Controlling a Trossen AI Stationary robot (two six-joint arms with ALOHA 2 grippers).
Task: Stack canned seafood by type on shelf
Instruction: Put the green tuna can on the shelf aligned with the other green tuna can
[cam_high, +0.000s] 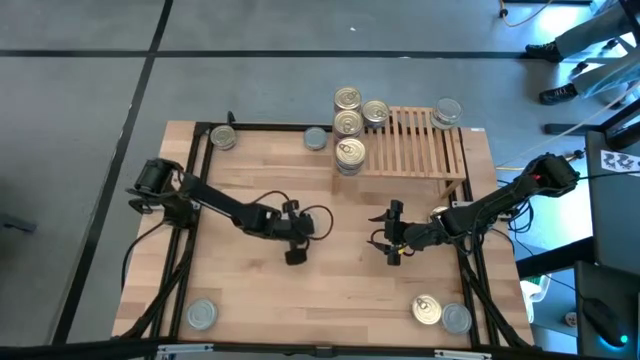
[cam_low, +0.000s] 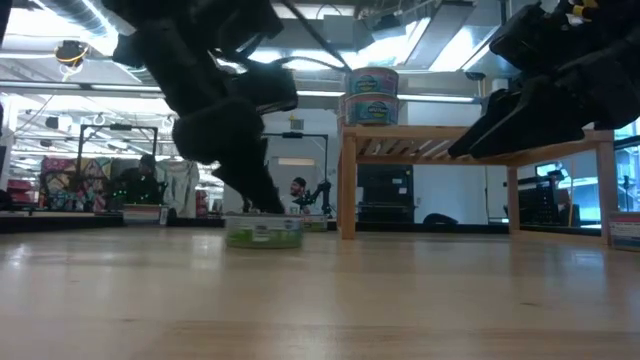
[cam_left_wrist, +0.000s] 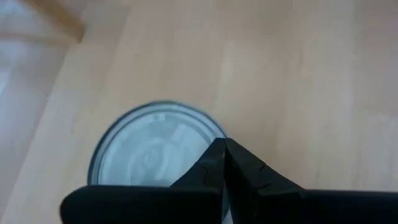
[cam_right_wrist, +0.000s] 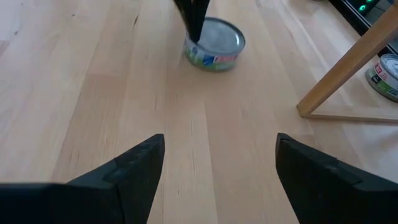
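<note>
My left gripper (cam_high: 296, 256): fingers pressed together, tips down on top of a silver-topped can (cam_left_wrist: 155, 146) near the middle of the table (cam_high: 260, 300) — nothing clamped between them.
My right gripper (cam_high: 390, 247): fingers spread apart, empty, held low above the wood and pointing toward that same can (cam_right_wrist: 214, 43).
My arms: both reach inward from the table's sides, elbows bent.
Shelf (cam_high: 425, 145): at the far right of the table — 1 can (cam_high: 447, 112) at its far corner, stacked gold-topped cans (cam_high: 349, 125) on its left end.
Other cans: 2 along the far edge (cam_high: 222, 137), 3 near the front edge (cam_high: 427, 309).
Room: grey floor around the table; lit ceiling and equipment behind.
</note>
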